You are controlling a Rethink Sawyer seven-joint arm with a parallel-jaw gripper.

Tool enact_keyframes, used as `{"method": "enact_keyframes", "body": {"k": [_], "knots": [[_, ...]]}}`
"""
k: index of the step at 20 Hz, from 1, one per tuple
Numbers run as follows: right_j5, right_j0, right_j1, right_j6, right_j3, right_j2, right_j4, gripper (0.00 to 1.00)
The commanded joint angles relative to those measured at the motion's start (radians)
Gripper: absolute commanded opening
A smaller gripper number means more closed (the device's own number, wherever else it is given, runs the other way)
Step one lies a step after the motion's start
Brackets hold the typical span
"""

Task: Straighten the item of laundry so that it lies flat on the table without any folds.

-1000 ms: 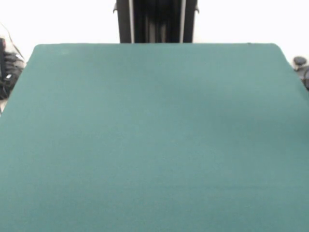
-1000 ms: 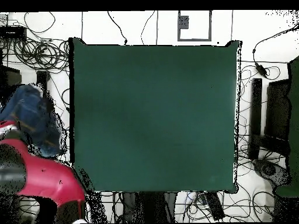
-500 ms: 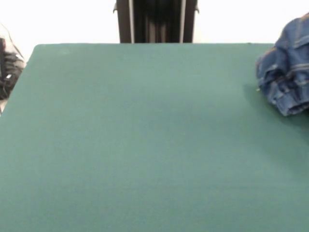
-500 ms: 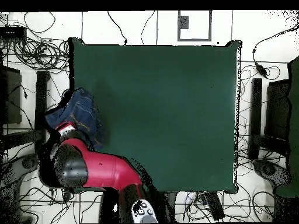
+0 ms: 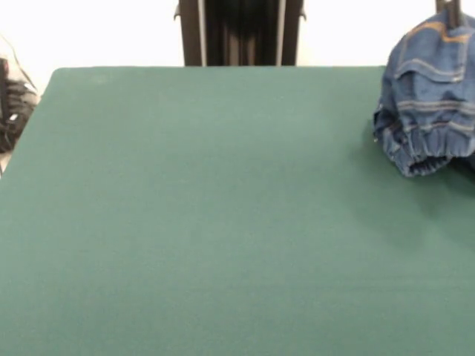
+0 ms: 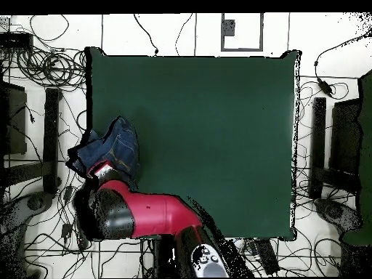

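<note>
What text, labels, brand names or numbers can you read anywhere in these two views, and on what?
None can be read.
The jeans: orange stitching only; no tag or brand patch shows.
The table: plain green cloth, no marking.
The red arm: no readable lettering; a grey panel near its base has small dark marks, too small to read.
The square object on the floor past the table: no legible text.

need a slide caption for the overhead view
Red Sawyer arm carries bunched blue jeans over the edge of the green table, cables strewn on the floor around.
</note>
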Motion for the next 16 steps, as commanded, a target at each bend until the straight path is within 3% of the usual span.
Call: {"method": "enact_keyframes", "body": {"k": [1,8,16], "knots": [[0.042,-0.191,0.112,-0.184,0.053,0.191,-0.188,0.00],[0.163,-0.502,0.262,-0.303,0.023,0.393,-0.388,0.00],[0.381,-0.753,0.406,-0.414,-0.010,0.602,-0.497,0.00]]}}
